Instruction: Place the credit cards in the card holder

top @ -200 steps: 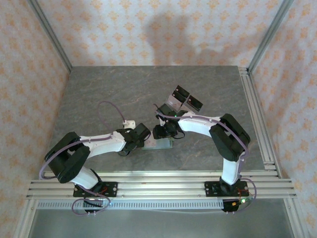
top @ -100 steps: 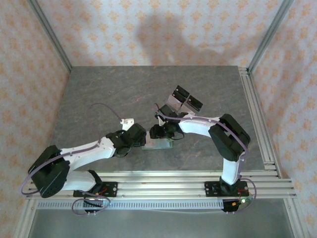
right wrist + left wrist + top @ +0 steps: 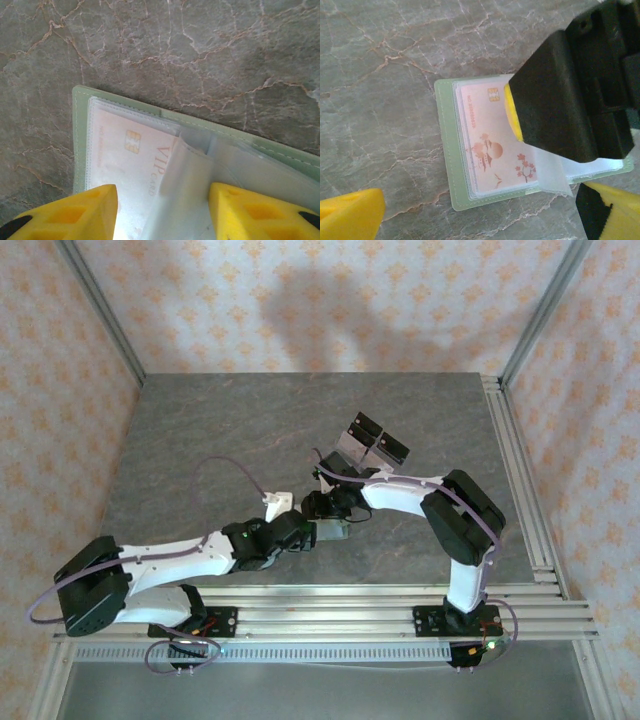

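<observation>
Step in hand, as judged: getting a card seated in the clear sleeves of the card holder (image 3: 446, 165), which lies opened flat on the bench (image 3: 380, 75), sleeves up. One credit card (image 3: 492, 145), pinkish with a gold chip and "VIP CARD" print, sits inside the sleeve at the holder's outer end. Right gripper (image 3: 160, 212): jaws part-way apart over the holder's middle, one yellow pad on either side of a pale translucent sheet (image 3: 187, 180) that lifts off the sleeves. The sheet may be a loose sleeve leaf or a second card; I cannot tell which, nor whether the jaws pinch it. From the left wrist, one black finger of the right gripper overlaps the seated card's inner edge; contact is not confirmed. Left gripper (image 3: 480, 215): jaws released wide and empty, the holder just ahead of them, its near edge roughly between the two pads. To do it well, the left jaws should pin the green border rather than the plastic, since the soft holder will likely skate on smooth stone. The right jaws should hold the sheet low, square to the sleeve mouth, and feed it slowly along the long axis, because thin plastic buckles easily.
</observation>
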{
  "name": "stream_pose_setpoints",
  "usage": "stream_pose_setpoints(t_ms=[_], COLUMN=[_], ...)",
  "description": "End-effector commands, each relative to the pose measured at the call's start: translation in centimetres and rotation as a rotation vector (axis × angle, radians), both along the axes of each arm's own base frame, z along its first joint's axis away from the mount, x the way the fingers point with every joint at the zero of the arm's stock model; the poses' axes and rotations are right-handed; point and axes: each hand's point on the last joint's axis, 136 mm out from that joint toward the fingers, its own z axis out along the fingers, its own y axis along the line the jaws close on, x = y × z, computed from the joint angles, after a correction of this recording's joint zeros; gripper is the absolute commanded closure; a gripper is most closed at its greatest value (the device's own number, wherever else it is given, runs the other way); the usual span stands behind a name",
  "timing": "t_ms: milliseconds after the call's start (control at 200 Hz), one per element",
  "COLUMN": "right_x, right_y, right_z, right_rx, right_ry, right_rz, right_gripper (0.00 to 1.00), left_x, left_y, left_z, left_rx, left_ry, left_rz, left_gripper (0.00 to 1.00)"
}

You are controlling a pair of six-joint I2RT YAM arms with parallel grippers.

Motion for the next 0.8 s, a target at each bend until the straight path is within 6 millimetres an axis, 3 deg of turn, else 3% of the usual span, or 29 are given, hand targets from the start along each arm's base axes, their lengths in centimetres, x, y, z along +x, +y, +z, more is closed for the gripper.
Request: stream_pose_setpoints(t_ms=[0, 475, 796], right_x=[-0.9, -1.0, -0.7], right_y=[-0.4, -0.4, -0.2], right_z=[-0.8, -0.7, 0.3], right_rx=[-0.01, -0.005, 0.002], right_ry=[0.037, 0.039, 0.027], right_rz=[-0.004, -0.002, 0.001], right_gripper=[0.49, 0.49, 0.49], left_x=[0.4, 1.8, 1.4], left_y=[-0.4, -1.4, 0.2], left_z=[-0.1, -1.3, -3.7], left_rx=[0.005, 0.083, 0.167], left_ry=[-0.028, -0.04, -0.008], left_rz=[0.019, 0.035, 0.074], left_gripper=[0.0, 0.0, 0.0])
